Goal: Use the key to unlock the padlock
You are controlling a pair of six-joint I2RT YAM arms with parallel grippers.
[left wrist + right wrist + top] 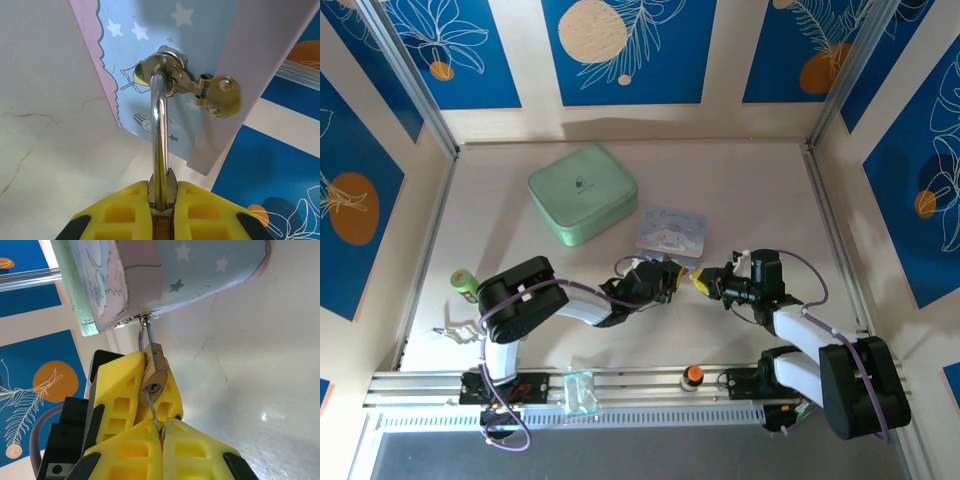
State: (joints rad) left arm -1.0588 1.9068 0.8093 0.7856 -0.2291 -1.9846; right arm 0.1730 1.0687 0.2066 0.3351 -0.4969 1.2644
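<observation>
While left gripper [161, 195] is clamping padlock [154, 371] body, right gripper [162, 429] is pinching key [156, 414] tight, right beside it. Key shaft is lining up w/ lock's long axis, tip touching keyhole [153, 388], depth can't tell. Padlock is hanging off tin [200, 270] hasp by shackle [159, 125], btwn both arms. Tiny brass body, thin shiny loop, prob slippery.
</observation>
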